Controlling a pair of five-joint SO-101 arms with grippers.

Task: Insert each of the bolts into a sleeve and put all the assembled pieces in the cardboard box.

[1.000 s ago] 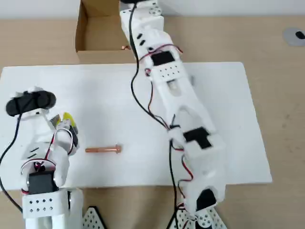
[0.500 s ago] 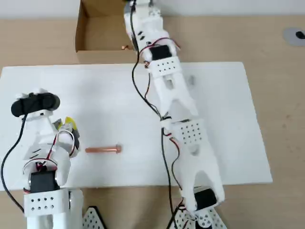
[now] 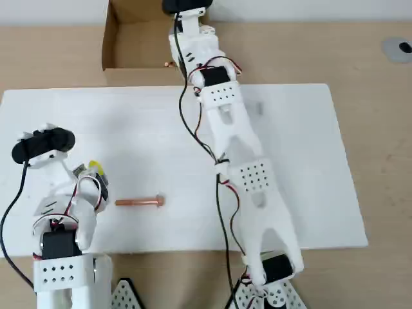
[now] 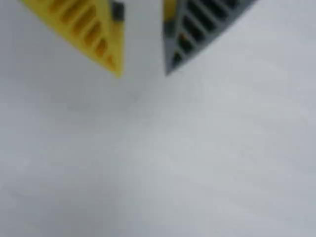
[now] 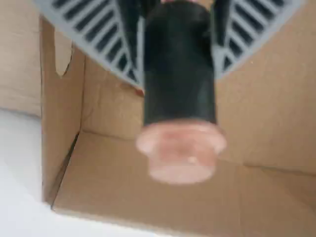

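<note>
My right gripper [image 5: 178,64] is shut on an assembled piece: a black sleeve [image 5: 178,69] with a copper bolt head [image 5: 180,153] poking out of its end. It hangs over the inside of the cardboard box [image 5: 118,192]. In the high view the right arm [image 3: 222,122] stretches from the near table edge to the box [image 3: 135,42] at the far side. A loose copper bolt [image 3: 140,202] lies on the white board near the left arm. My left gripper [image 4: 143,69] hovers just above bare white board, its yellow and grey fingers slightly apart with nothing between them.
The white board [image 3: 309,167] covers most of the wooden table. A small copper piece [image 3: 168,64] lies inside the box by its near wall. A grey disc [image 3: 398,48] sits at the far right table edge.
The right arm has shifted slightly, holding the sleeved bolt over the box. The left arm has shifted slightly; the loose bolt has not moved.
</note>
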